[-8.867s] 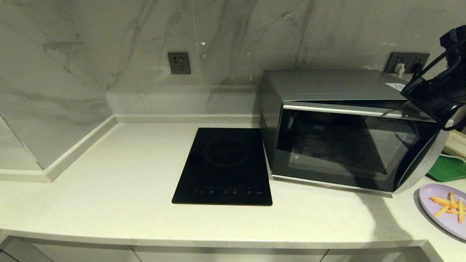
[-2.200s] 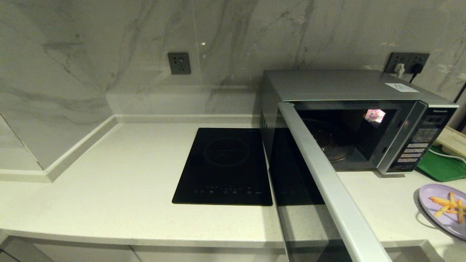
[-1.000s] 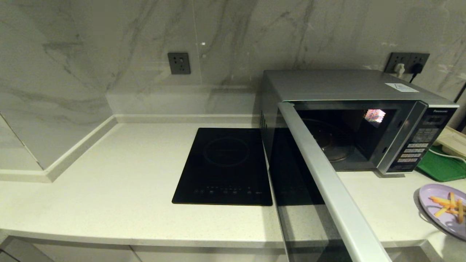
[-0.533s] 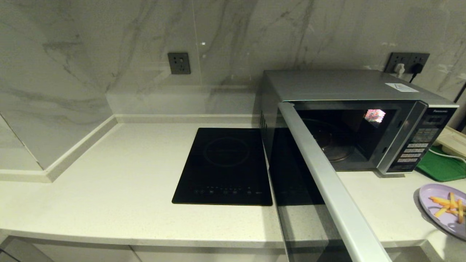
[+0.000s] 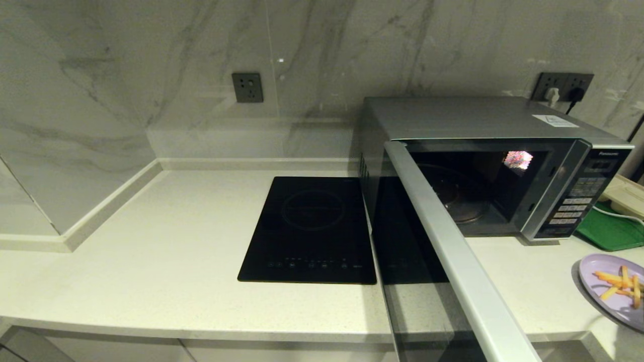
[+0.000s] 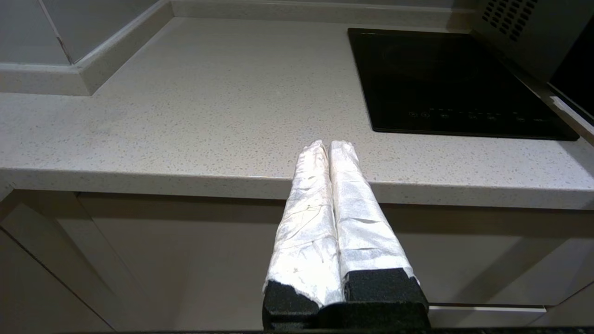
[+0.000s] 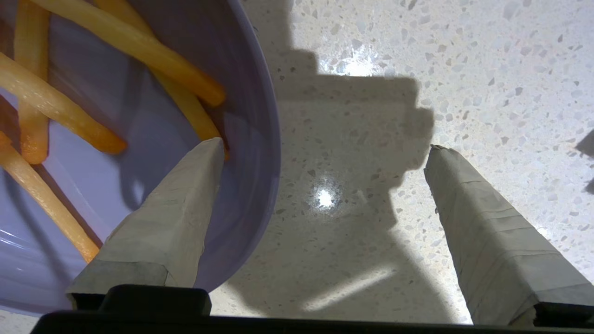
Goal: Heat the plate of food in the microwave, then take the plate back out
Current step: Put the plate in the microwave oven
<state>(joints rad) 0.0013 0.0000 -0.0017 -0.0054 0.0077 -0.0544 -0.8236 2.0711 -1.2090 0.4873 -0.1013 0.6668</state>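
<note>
While the microwave (image 5: 495, 166) sits at about two o'clock in your head view with its door (image 5: 443, 261) swung wide toward you, its cavity and turntable (image 5: 455, 198) are exposed. At three o'clock from it, past the button panel (image 5: 578, 201), a green tray (image 5: 611, 232) lies on the countertop (image 5: 151, 261). The plate of food (image 5: 611, 294) rests on the counter at roughly four o'clock, at the frame's edge, well apart from the microwave's opening, with orange-yellow fries (image 5: 621, 284) lying on it. The black induction hob (image 5: 312, 231) lies flat near the centre, just beside the microwave's side wall. Neither arm shows here.

In your left wrist view, the left gripper (image 6: 329, 148) hangs in front of the counter edge with its two white-wrapped fingers (image 6: 306, 218) pressed together and nothing between them. The hob (image 6: 445, 79) is at one o'clock from the fingertips, well apart.

In your right wrist view, the right gripper (image 7: 325, 153) is spread wide and grasps nothing. One wrapped finger (image 7: 171, 222) stands over the inside of the lilac plate (image 7: 250, 153), its tip close to a fry (image 7: 185, 106); you cannot tell whether it touches. The other finger (image 7: 482, 232) stands over bare speckled counter (image 7: 371, 208), so the plate's rim lies between the two.
</note>
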